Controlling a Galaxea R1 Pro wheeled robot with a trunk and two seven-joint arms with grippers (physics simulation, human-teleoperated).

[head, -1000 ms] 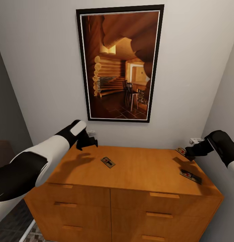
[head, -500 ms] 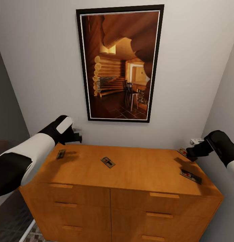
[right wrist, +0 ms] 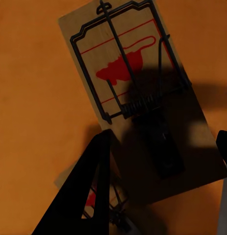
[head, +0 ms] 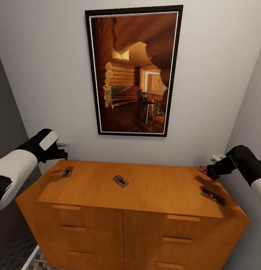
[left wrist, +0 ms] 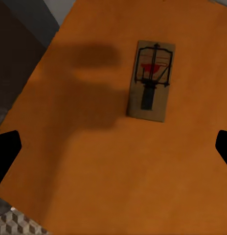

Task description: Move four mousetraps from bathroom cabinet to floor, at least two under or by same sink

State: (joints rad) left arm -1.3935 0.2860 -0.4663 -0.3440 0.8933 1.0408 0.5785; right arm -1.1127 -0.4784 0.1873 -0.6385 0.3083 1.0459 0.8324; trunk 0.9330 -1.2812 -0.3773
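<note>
- Three of the four small flat tan wooden mousetraps lie on the low orange-brown wooden cabinet [head: 145, 191]; none is on the floor, so the task seems hardly begun.
- Nearest is the right front trap [head: 212, 196], then the middle trap [head: 120, 181] and the left trap [head: 67, 171].
- The right gripper [head: 211, 173] holds the far right trap [head: 202, 169] just above the cabinet.
- The left gripper [head: 62, 153], jaws apart and empty, hangs above the left back corner.
</note>
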